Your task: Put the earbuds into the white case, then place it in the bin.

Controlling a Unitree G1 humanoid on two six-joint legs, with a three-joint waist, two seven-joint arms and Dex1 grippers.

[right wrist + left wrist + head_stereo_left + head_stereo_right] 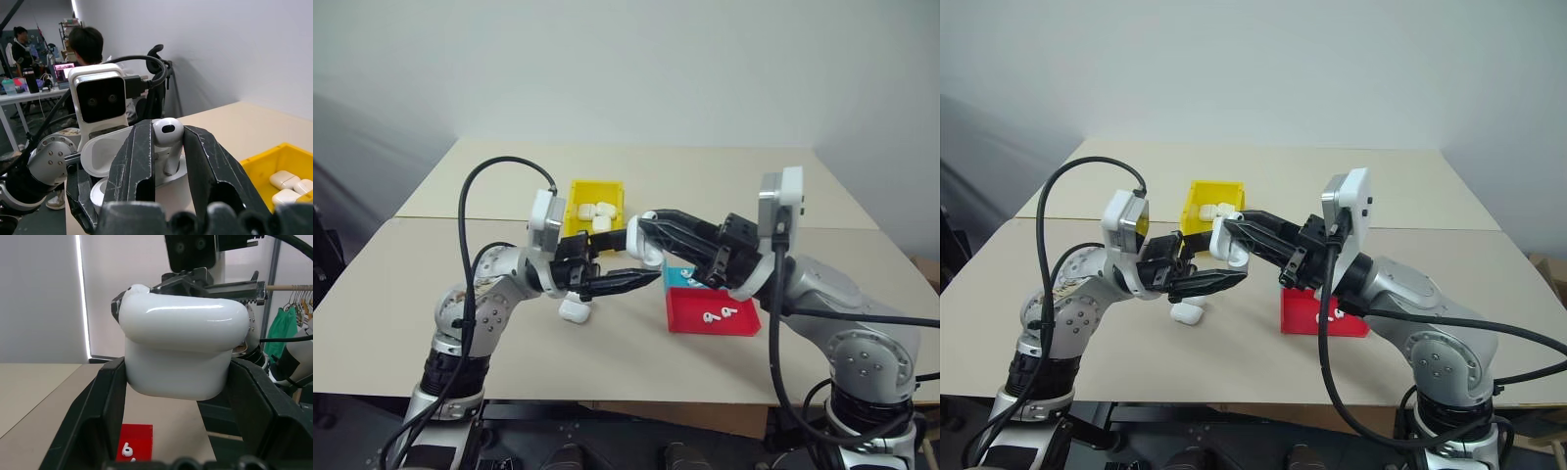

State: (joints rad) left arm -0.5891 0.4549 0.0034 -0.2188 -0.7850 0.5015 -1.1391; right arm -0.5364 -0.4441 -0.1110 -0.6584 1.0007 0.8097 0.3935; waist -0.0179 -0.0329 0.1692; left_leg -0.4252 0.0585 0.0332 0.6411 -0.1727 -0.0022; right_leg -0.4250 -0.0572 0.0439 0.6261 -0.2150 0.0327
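My left gripper (176, 382) is shut on the white case (181, 342) and holds it above the table, between the two arms. In the right wrist view the case's lid (105, 149) stands flipped open. My right gripper (168, 138) is shut on one earbud (167, 131), stem down, right over the open case. In the head views the two grippers meet tip to tip at the case (649, 253). More earbuds (715, 315) lie in the red tray (685, 311). The yellow bin (579, 191) stands behind the grippers with several cases (595, 211) in it.
Another white case (574, 311) lies on the table under my left gripper. A teal tray (677, 277) sits just behind the red one. The table's front edge is close. People sit at desks beyond the table in the right wrist view.
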